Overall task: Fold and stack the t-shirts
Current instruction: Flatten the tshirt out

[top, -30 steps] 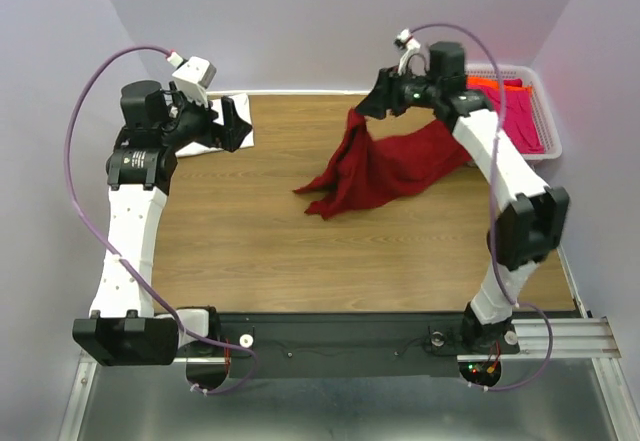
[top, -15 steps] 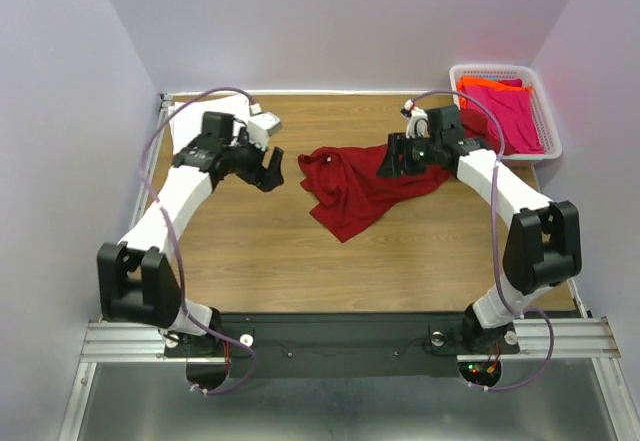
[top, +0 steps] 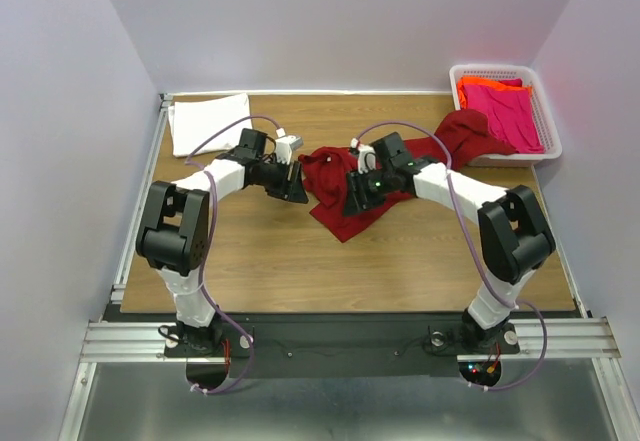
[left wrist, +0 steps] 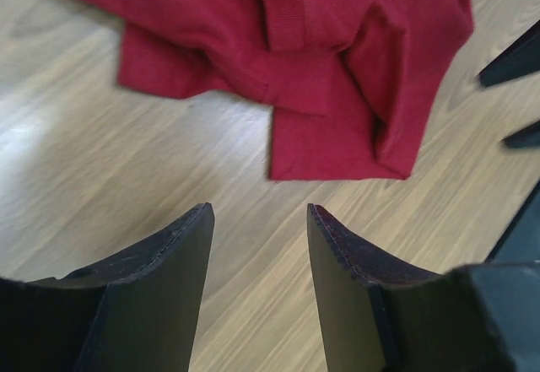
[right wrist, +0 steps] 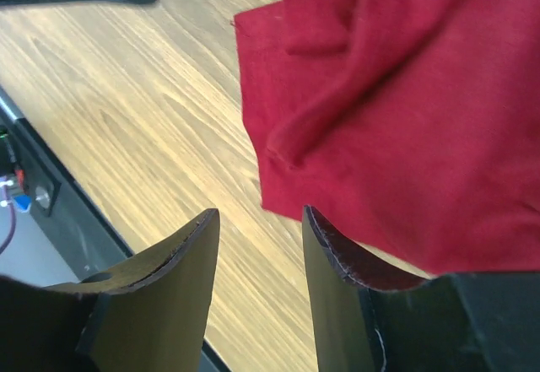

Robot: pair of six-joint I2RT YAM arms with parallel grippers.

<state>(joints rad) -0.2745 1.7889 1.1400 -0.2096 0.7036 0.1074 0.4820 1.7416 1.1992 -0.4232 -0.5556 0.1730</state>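
A dark red t-shirt [top: 340,216] is seen lying crumpled on the middle of the wooden bench [top: 260,261]. One part of it is stretched out toward the white basket [top: 500,68] at the back right corner, and it reaches the basket's near side. A pink t-shirt [top: 510,111] and an orange t-shirt [top: 478,86] are held loosely in that basket. A white t-shirt [top: 208,123] is laid flat at the back left corner of the bench, well apart from the red one.

The left gripper [top: 297,186] is lowered close to the bench at the left edge of the dark red t-shirt. In the left wrist view the left gripper [left wrist: 258,212] is shown with its jaws apart. Only bare wood is seen between them, and the folded hem of the dark red t-shirt [left wrist: 337,51] lies just ahead.

The right gripper [top: 352,193] is placed over the middle of the same shirt, near the left one. In the right wrist view the right gripper [right wrist: 259,213] is likewise shown with its jaws apart. The edge of the dark red t-shirt [right wrist: 380,94] is seen just ahead of the fingertips and beside the right-hand finger. No cloth is clamped.
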